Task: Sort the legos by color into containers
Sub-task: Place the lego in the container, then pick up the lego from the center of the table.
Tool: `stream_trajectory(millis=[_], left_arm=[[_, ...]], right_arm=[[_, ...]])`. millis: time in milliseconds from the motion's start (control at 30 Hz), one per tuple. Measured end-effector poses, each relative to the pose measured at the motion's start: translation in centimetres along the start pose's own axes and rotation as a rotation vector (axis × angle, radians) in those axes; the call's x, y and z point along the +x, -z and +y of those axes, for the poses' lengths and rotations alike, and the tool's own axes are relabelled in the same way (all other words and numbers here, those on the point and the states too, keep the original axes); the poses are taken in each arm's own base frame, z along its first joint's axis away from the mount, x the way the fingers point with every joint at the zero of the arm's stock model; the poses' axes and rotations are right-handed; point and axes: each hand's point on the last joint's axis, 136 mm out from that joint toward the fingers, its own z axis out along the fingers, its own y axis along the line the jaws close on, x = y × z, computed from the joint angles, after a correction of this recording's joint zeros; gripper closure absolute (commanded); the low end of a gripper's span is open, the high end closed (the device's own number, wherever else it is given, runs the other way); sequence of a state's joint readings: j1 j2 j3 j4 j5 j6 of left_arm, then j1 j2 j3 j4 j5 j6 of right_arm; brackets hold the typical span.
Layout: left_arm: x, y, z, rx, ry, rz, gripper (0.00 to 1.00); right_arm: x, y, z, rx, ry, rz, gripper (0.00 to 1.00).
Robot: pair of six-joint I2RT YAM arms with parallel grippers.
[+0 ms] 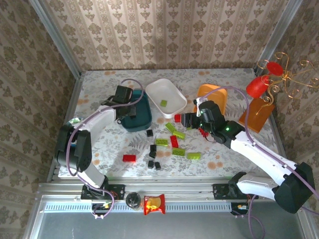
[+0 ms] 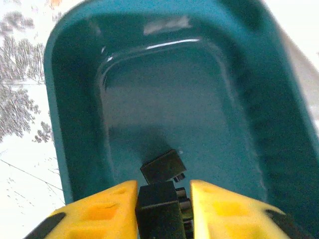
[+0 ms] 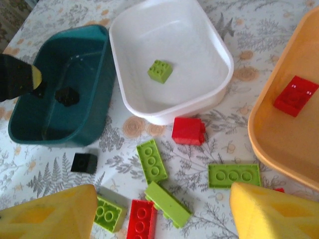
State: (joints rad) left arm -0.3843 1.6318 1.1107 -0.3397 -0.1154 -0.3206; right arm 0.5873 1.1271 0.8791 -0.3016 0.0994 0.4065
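Your left gripper [image 2: 163, 196] hangs inside the dark teal tub [image 2: 75, 99], its yellow fingers [image 2: 107, 211] drawn narrow on a black brick [image 2: 157, 211]. Just ahead of the fingertips a second black brick [image 2: 163, 167] lies flat on the tub floor. The tub's glossy walls rise on both sides of the gripper.

Your right gripper [image 3: 163, 191] hovers over the flowered tabletop [image 3: 239, 20] with its fingers spread wide and nothing between them. The white tub [image 3: 219, 84] stands ahead of it, with a lime square brick [image 3: 160, 71] on its floor. A loose red block [image 3: 188, 131] sits just beside the white tub's near wall. The teal tub is ahead and to the left, touching or almost touching the white one. The orange tub [image 3: 269, 129] is ahead and to the right, with a flat red brick [image 3: 295, 95] inside.

Between the right fingers lie a lime bar [image 3: 167, 204] and a red studded brick [image 3: 142, 219] close beside it. A lime brick showing three rings lies just ahead of these, and a lime three-stud plate [image 3: 234, 175] lies near the right finger. A small lime brick [image 3: 108, 213] touches the left finger's edge, and a black cube [image 3: 83, 163] lies ahead of that finger.

An amber box [image 1: 256, 117] stands off to the right arm's outer side. A snack packet [image 1: 154, 204] and a small bowl [image 1: 133, 199] lie well behind both grippers, between the arm bases.
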Motion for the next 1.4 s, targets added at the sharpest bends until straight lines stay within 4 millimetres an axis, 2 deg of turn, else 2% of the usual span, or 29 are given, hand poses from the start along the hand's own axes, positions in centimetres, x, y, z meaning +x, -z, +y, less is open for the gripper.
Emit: stream_trajectory(millis=[133,200,267,367,433,500,600,767,967,1100,1267,1400], left_arm=[[-0.3,0.2,-0.7,0.039,0.009,-0.005,0.25],[-1.2,1.4,-1.3,0.075,0.020,-0.037,0.15],[-2.5,3.6,-2.1,0.117,0.031,-0.095,0.03],[-4.4,8.1,-3.7,0.198,0.026,-0.219,0.00],[-4.7,11.0,-5.2,0.253,0.004,-0.289,0.00],[-3.9,13.7,-7.1,0.319,-0.031,-0.340,0.00],[-1.2,15.9,-8.6,0.386,-0.069,-0.359,0.00],[3.4,15.9,-7.3,0.391,-0.051,-0.322,0.00],[6.9,15.9,-5.2,0.382,0.002,-0.300,0.00],[8.2,16.2,-4.5,0.391,0.034,-0.302,0.00],[9.2,16.3,-4.0,0.395,0.063,-0.292,0.00],[9.9,15.8,-3.9,0.388,0.068,-0.269,0.00]], right_arm=[[2.4,-0.3,0.1,-0.023,-0.004,0.064,0.26],[3.8,-0.5,0.3,-0.032,0.007,0.101,0.25],[5.3,-0.8,0.7,-0.044,0.025,0.138,0.25],[6.9,-1.9,1.5,-0.053,0.055,0.197,0.25],[8.1,-3.1,1.8,-0.048,0.085,0.248,0.26],[8.9,-4.6,2.0,-0.038,0.107,0.294,0.28],[9.3,-7.3,2.6,-0.025,0.142,0.349,0.32],[9.4,-11.2,3.2,0.000,0.190,0.397,0.31],[8.5,-14.5,3.7,0.030,0.228,0.402,0.33],[8.6,-16.2,3.3,0.065,0.242,0.406,0.38],[9.6,-17.0,2.3,0.110,0.257,0.426,0.42],[10.8,-17.7,1.6,0.140,0.284,0.448,0.50]])
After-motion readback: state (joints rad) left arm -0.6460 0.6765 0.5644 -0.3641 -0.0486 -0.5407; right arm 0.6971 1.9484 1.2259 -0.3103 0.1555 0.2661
